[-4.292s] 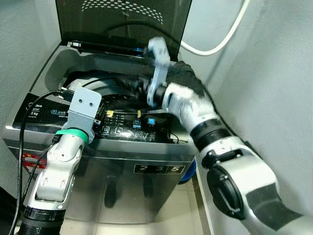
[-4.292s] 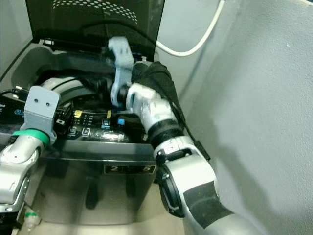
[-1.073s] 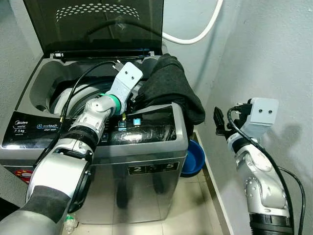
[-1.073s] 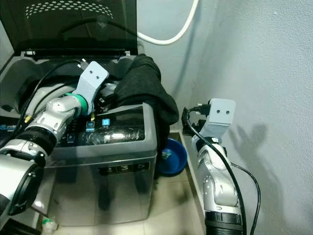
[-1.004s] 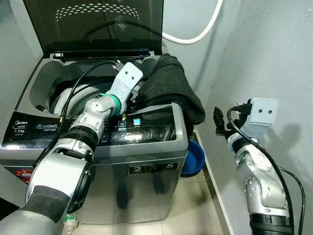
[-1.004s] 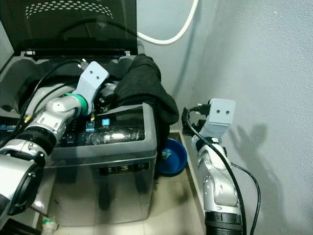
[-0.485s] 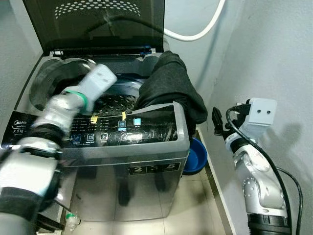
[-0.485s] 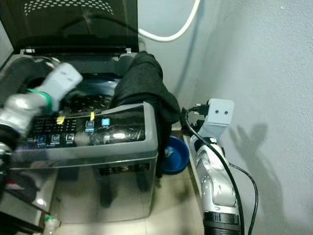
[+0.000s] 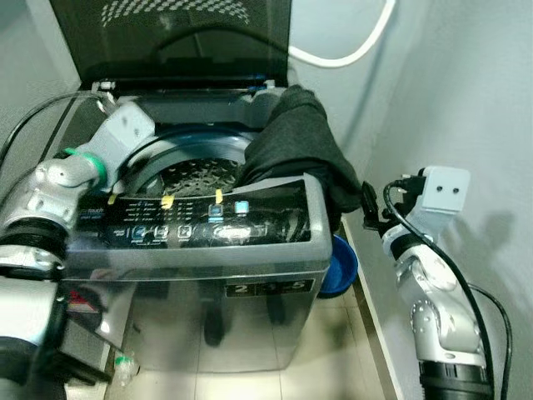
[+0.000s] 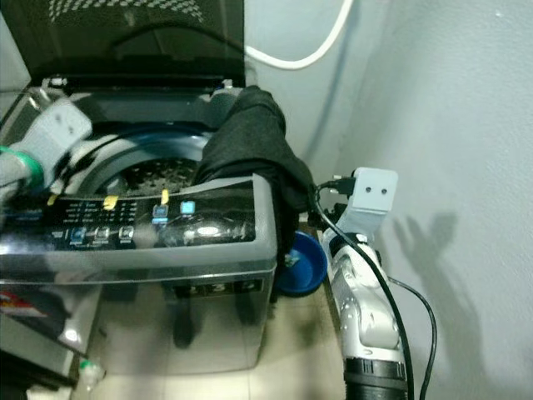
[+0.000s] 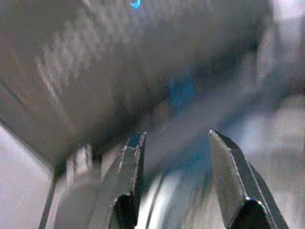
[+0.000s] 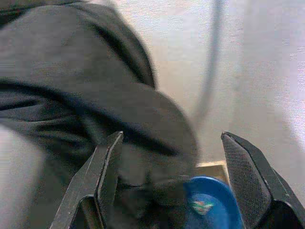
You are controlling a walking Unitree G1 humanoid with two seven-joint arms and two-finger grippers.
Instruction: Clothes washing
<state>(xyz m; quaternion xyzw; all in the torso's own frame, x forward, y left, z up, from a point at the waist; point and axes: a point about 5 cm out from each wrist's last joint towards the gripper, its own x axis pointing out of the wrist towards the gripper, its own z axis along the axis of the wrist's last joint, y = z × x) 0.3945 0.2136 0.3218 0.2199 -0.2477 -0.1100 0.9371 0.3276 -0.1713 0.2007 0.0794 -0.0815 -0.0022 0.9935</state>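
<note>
One dark garment [image 9: 293, 143] is in view, a charcoal bundle draped over the right rim of the washing machine [image 9: 200, 250], in the upper middle of the left eye view. Part of it lies inside the opening and part hangs down the machine's right side toward the floor. Nothing grips it.

There is one washing machine, a grey top-loader with its dark lid [image 9: 171, 37] raised upright at the top of the frame. Its perforated drum [image 9: 196, 171] shows through the opening; apart from the edge of the garment, I cannot make out any clothes inside it. A row of buttons and small stickers runs along the glossy front panel [image 9: 208, 227].

One blue basin [image 9: 337, 265] sits on the floor just right of the machine, partly hidden behind its corner; in the right wrist view a small object lies in it, too blurred to identify. One white hose [image 9: 350, 54] loops across the wall at the upper right.

The left gripper [image 11: 176, 181] is at the machine's left rim, its two fingers spread apart and holding nothing. The right gripper [image 12: 167, 181] is raised at the right of the frame, near the hanging garment but not touching it, its two fingers wide apart and empty.
</note>
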